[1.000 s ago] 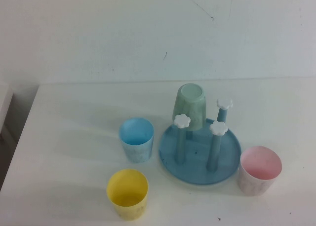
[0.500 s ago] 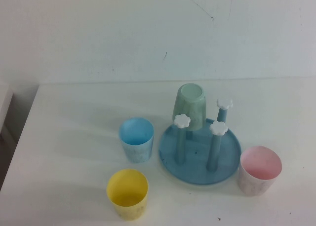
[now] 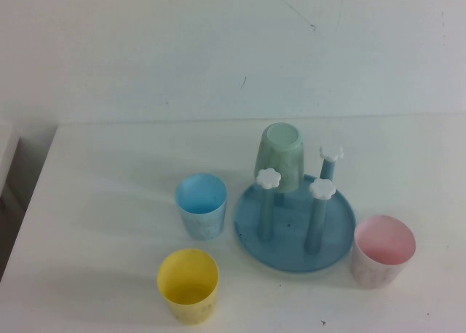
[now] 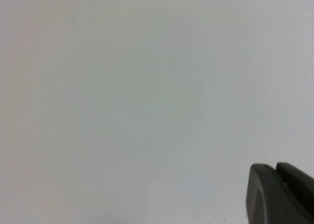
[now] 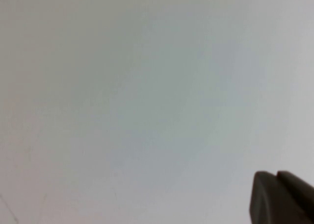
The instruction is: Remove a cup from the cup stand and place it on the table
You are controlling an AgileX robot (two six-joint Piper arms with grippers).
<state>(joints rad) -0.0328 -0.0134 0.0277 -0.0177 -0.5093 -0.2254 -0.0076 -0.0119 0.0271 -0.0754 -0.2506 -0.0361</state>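
- The yellow cup [image 3: 188, 284] stands upright and mouth up at the near edge of the table [image 3: 109, 202], nearest the robot
- The pink cup [image 3: 382, 251] stands upright on the right, just beside the near right rim of the cup stand [image 3: 295, 222]
- The light blue cup [image 3: 201, 205] stands upright just to the left of the cup stand, farther back than the yellow cup
- The cup stand is a round blue tray with upright blue pegs topped by white flower caps; three caps show
- The cup [image 3: 280, 157], pale mint green, sits upside down over the far left peg of the cup stand, base up and slightly tilted
- The left gripper [image 4: 279, 193] shows only as a dark corner piece in the left wrist view, over plain white surface; it is clenched, holding nothing
- The right gripper [image 5: 280, 197] shows the same way in the right wrist view, over plain white; it is clenched and empty too
- Neither arm appears in the high view, and nothing grasps the cup
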